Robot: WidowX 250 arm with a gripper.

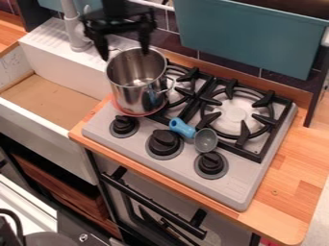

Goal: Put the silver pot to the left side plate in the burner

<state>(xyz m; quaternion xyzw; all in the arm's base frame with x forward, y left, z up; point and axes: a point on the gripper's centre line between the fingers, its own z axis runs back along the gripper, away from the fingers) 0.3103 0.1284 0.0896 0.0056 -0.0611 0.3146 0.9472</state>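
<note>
Open Above the Silver Pot (136, 96) at the Left of the Gas Hob (247, 178)

Hanging from the top edge, left of centre: black two-finger gripper (124, 54), with fingers spread apart, over the back of the pot's rim and gripping nothing. Standing uncovered below, partly over the left burner grate (189, 76): the pot, with a looped side handle (170, 85) towards the right and an orange-red edge (132, 114) visible around the base.

Along the front of the hob, three black knobs (212, 163). Lying near the middle knob, a blue-handled ladle (183, 128), with its grey bowl just behind the right knob. To the right, a second burner grate (241, 132). Left of the hob, a white sink (45, 122) with a brown bottom, and behind it a pale faucet (76, 36). Behind the hob, a teal bin (250, 36).
</note>
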